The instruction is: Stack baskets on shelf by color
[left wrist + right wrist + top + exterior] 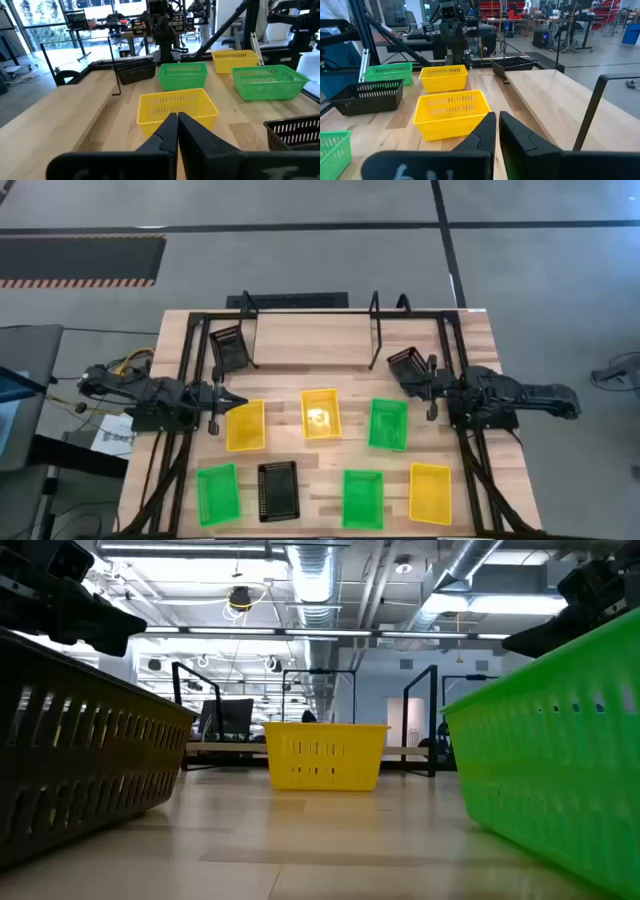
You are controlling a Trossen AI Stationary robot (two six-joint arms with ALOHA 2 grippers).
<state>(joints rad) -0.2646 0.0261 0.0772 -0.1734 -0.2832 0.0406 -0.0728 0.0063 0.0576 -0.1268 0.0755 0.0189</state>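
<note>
Nine baskets lie loose on the table [470, 370] by the bare shelf [310, 340], both grippers' fingers together and empty, so the left gripper [240, 400], seemingly beside a yellow basket [246, 426], may shove it askew.

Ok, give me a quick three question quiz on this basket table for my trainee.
1. How many yellow baskets are on the table?
2. True or false: a green basket sits on the shelf.
3. Which colour of basket lies nearest the right end effector? A green, B black, C yellow.
Key: 1 three; 2 false; 3 B, the black basket by the shelf's right end.
</note>
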